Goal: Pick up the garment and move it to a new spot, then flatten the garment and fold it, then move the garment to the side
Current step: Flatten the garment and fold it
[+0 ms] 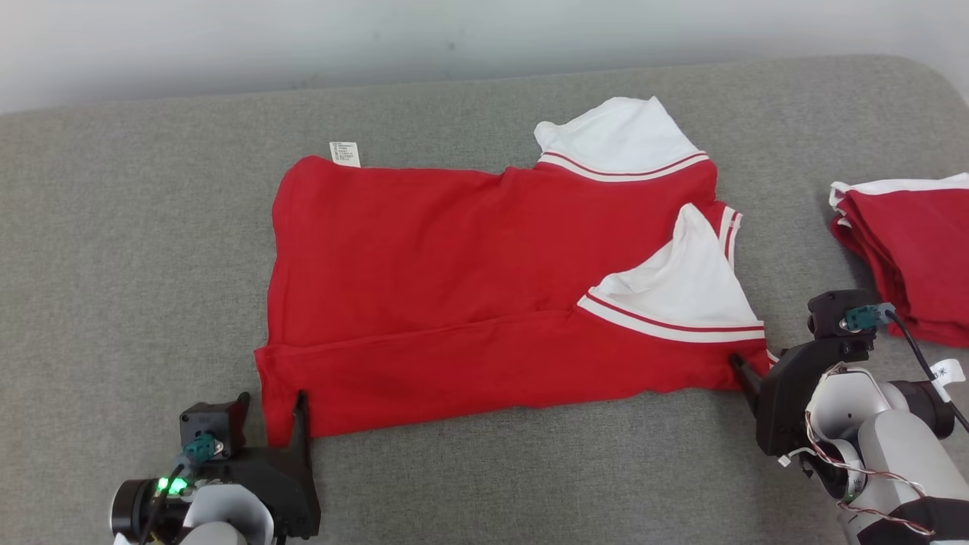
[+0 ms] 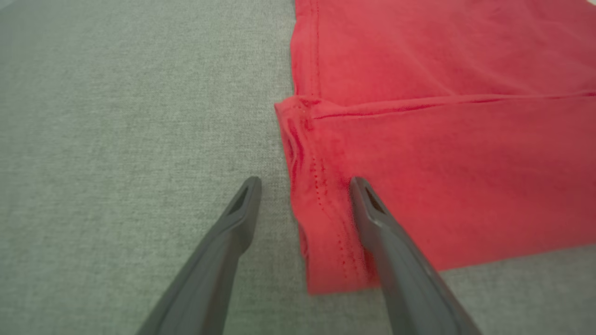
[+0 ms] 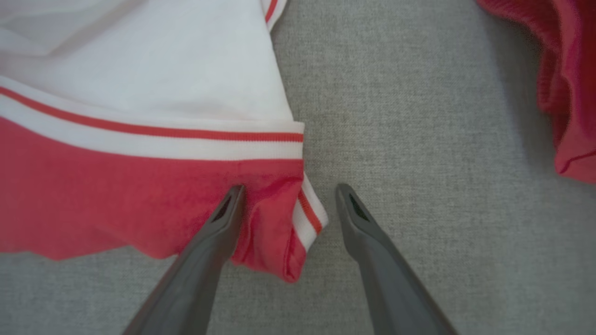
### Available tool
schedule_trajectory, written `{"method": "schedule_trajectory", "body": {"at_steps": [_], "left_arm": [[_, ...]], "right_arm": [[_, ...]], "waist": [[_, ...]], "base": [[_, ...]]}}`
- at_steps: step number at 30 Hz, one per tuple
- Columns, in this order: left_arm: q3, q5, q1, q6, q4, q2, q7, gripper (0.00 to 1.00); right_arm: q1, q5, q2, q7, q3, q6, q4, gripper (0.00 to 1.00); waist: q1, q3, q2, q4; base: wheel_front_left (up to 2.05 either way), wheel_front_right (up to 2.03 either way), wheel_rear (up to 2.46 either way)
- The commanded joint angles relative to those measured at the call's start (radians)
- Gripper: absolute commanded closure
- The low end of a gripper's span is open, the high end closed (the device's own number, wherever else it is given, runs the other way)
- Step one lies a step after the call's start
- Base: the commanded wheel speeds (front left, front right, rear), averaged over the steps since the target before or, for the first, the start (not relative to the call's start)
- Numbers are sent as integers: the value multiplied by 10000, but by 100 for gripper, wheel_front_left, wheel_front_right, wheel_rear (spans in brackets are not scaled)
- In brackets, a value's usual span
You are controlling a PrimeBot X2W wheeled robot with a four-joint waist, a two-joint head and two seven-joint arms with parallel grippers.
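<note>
Left gripper: located at 7 o'clock in the head view. The pale wrist enters from the bottom edge and the fingers point toward 12 o'clock. Jaws are spread wide. In the left wrist view the left gripper straddles the garment's stitched hem corner, one finger over the grey cushion and the other over red cloth. Nothing is pinched.

Right gripper: located at 4 o'clock. The forearm enters from the bottom-right corner, angled so the fingers point toward 10 o'clock. Jaws are spread wide. In the right wrist view the right gripper straddles a corner edged with a white-and-red band, one finger over red cloth and the other over bare cushion.

Garment: a red shirt with white sleeves, lying flat at the centre of the cushion. Its near long edge is folded over. A care label projects at 11 o'clock.

A second red folded pile lies at 3 o'clock, apart from the shirt.
</note>
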State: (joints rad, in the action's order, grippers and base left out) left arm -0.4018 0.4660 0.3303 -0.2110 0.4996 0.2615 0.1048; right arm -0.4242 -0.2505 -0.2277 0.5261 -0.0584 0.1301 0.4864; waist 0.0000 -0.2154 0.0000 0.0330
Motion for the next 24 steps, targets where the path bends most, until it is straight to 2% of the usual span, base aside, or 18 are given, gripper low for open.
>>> {"method": "schedule_trajectory", "body": {"at_steps": [1, 3, 4, 5, 6, 7, 8, 9, 10, 11, 17, 24], "left_arm": [[-111, -58, 123, 84, 257, -48, -202, 0], [-136, -9, 179, 158, 345, -68, -271, 0], [-168, 39, 211, 187, 444, -94, -343, 15], [-190, 77, 224, 240, 545, -112, -413, 36], [-208, 113, 219, 231, 625, -136, -471, 78], [-234, 145, 215, 246, 704, -172, -571, 100], [-251, 200, 195, 283, 768, -178, -619, 100], [-255, 243, 171, 325, 830, -160, -679, 100], [-257, 263, 157, 333, 867, -145, -671, 100], [-242, 303, 132, 397, 904, -125, -655, 100], [-297, 588, -221, 662, 1019, -124, -782, 100], [-326, 757, -954, 678, 468, 117, -965, 100]], "right_arm": [[-7, 87, 71, 10, 53, 5, 321, 0], [-4, 68, 113, -2, 79, 5, 445, 0], [-3, 65, 140, 16, 72, 5, 555, 0], [22, 35, 189, 48, 66, 5, 673, 0], [50, 4, 219, 68, 82, 5, 773, 0], [57, -29, 260, 85, 100, 5, 868, 0], [61, -51, 291, 134, 112, 5, 962, 3], [80, -59, 310, 197, 105, 5, 1046, 27], [97, -102, 328, 228, 102, 5, 1112, 70], [119, -149, 354, 235, 97, 5, 1150, 100], [417, -516, 295, -125, 274, -9, 852, 100], [1334, -862, 161, -291, 679, -9, -421, 100]], "waist": [[0, -144, 0, -130], [0, -170, 0, -144], [0, -201, 0, -154], [0, -217, 0, -158], [0, -232, 0, -162], [0, -242, 0, -164], [0, -250, 0, -162], [0, -256, 0, -160], [0, -258, 0, -159], [0, -249, 0, -160], [0, 63, 0, -170], [0, 800, 0, -122]], "base": [[0, 0, 0], [0, 0, 0], [0, 0, 0], [0, 0, 0], [0, 0, 0], [0, 0, 0], [0, 0, 0], [0, 0, 0], [0, 0, 0], [0, 0, 0], [0, 0, 0], [0, 0, 0]]}}
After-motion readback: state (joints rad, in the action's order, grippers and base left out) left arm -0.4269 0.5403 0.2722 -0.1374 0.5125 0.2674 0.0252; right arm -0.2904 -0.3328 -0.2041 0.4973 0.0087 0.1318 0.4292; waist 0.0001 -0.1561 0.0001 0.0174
